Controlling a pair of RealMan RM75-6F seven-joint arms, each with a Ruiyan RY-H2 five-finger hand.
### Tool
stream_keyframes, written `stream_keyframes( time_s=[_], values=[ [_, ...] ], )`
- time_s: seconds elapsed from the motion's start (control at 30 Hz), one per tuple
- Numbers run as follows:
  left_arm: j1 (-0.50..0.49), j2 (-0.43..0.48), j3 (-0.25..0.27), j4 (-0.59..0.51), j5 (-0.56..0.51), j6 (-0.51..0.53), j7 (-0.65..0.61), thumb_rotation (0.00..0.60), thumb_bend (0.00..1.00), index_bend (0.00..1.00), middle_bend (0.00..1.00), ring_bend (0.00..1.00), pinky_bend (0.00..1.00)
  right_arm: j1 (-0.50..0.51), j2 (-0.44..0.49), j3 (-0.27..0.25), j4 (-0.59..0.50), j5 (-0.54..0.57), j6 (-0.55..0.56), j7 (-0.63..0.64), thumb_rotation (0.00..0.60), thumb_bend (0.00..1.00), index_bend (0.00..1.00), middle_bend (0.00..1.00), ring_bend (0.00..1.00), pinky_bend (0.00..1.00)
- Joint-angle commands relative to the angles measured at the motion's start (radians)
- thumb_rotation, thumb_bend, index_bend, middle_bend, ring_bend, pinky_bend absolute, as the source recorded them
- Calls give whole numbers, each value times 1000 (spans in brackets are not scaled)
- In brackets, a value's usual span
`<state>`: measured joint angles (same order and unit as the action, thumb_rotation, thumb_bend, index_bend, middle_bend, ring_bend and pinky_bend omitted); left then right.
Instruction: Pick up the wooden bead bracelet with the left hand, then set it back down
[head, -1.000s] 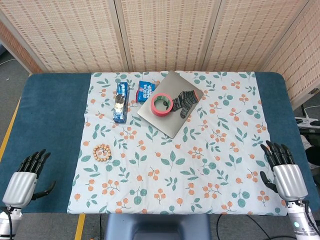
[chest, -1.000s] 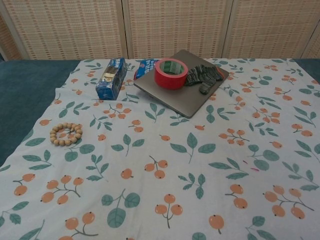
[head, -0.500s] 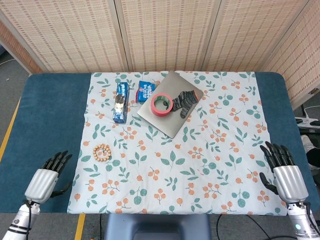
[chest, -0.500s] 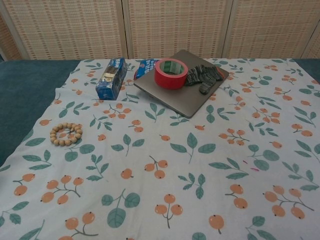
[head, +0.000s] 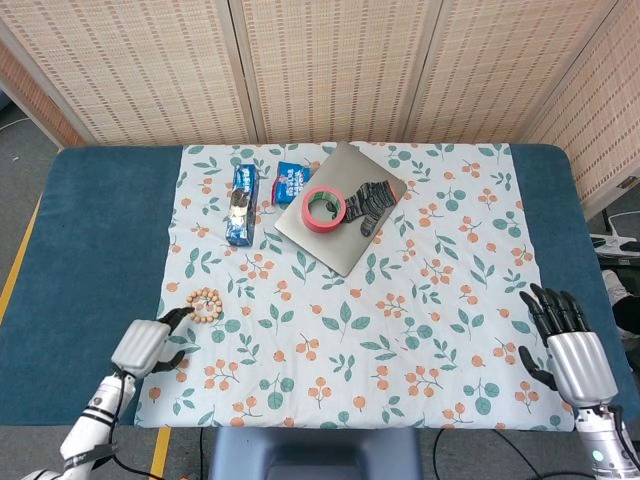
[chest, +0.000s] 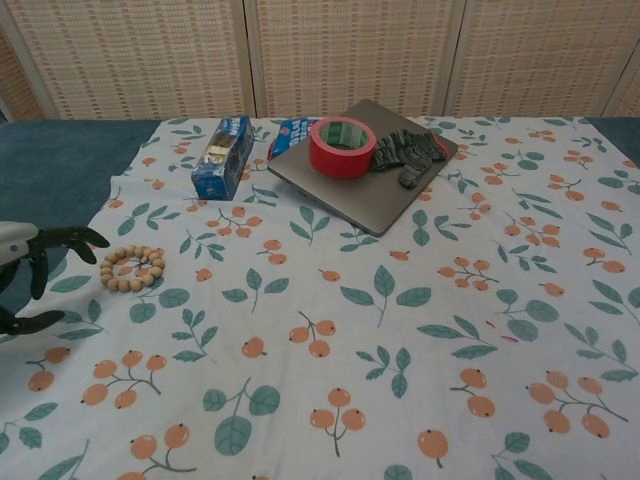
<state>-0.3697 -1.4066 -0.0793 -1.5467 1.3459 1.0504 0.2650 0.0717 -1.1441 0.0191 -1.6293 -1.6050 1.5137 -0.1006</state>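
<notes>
The wooden bead bracelet lies flat on the floral cloth near its left edge. My left hand hovers just left of it and nearer me, fingers spread and empty; in the head view its fingertips almost reach the beads. My right hand hangs open at the table's near right corner and does not show in the chest view.
A grey laptop at the back centre carries a red tape roll and dark gloves. Two blue snack packs lie to its left. The floral cloth covers the middle of the blue table.
My left hand has moved from the table's near left corner toward the bracelet and now shows in the chest view. The right hand has barely shifted.
</notes>
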Motion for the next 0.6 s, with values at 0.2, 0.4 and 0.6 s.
stream_keyframes(
  time_s=[0.2,0.4,0.6],
  values=[
    [-84,-103,-41,48,-120,-54,151,600,366,176,231,495,726,1,3,0,-2,7,-8,0,600,308,0,0,0,0],
    [-109,-156,-45,112,-141,-29,216,600,368,237,275,499,728,1,10,-1,-7,13,-14,4,600,308,0,0,0,0],
    [-120,-187,-37,166,-150,-8,253,600,367,335,364,507,739,-1,15,0,-8,14,-12,8,600,308,0,0,0,0]
  ],
)
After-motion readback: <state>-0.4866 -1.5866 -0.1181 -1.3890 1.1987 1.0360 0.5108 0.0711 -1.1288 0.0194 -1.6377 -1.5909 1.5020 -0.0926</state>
